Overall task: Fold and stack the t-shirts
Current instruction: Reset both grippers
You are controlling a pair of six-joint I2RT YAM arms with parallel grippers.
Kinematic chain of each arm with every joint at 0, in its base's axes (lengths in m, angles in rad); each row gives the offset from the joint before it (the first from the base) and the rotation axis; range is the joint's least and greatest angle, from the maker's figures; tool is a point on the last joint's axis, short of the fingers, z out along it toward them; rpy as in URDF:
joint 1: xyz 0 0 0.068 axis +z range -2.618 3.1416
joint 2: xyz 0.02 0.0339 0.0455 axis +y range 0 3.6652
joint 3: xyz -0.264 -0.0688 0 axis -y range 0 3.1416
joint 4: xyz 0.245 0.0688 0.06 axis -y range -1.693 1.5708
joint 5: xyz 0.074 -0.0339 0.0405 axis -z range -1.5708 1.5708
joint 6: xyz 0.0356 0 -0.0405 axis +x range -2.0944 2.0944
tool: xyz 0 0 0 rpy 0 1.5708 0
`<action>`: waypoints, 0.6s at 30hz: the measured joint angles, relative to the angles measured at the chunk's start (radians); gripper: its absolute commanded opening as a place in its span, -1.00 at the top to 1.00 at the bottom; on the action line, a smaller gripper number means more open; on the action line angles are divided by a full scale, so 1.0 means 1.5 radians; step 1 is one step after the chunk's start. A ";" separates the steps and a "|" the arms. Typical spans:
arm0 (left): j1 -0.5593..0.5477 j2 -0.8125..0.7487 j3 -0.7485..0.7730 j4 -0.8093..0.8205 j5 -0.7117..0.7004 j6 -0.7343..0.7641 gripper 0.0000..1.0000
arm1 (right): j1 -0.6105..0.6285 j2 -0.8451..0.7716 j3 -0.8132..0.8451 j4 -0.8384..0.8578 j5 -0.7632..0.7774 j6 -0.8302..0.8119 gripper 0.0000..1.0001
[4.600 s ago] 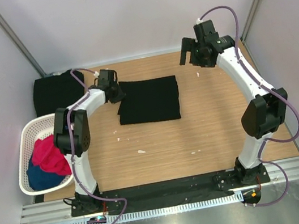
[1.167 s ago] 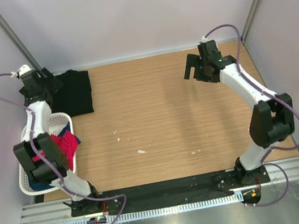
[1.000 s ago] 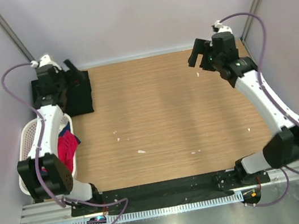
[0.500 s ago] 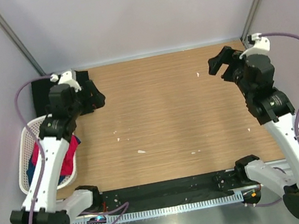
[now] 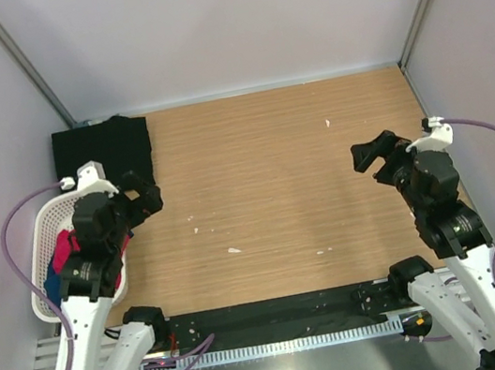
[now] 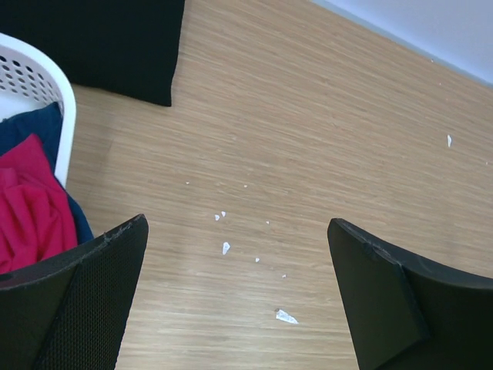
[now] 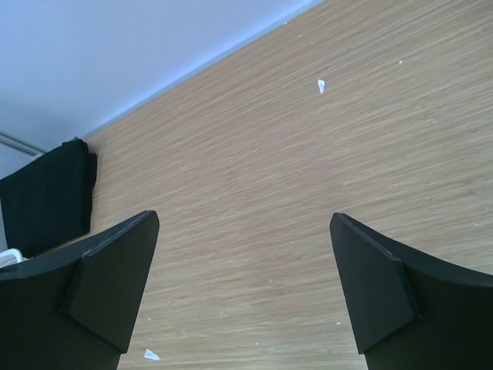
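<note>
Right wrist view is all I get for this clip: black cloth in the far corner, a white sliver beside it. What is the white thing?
Observer: A white mesh basket, standing at the table's left edge, nearer the arms than the folded black t-shirts.
Operator: Anything in it?
Observer: Yes, a red-pink garment lying on a blue garment.
Operator: And the left gripper?
Observer: The left gripper is open and empty, over the wood just right of the basket.

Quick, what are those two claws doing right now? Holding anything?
Left gripper: open, holding nothing.
Right gripper: open, holding nothing.
</note>
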 measured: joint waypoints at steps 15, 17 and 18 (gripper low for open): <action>0.000 -0.105 -0.120 0.039 -0.034 -0.022 -1.00 | 0.000 -0.054 -0.077 -0.014 0.006 0.019 -0.99; 0.000 -0.109 -0.121 0.040 -0.034 -0.024 -1.00 | 0.000 -0.056 -0.077 -0.015 0.005 0.018 -0.99; 0.000 -0.113 -0.121 0.044 -0.034 -0.024 -0.99 | 0.000 -0.057 -0.077 -0.017 0.005 0.018 -0.99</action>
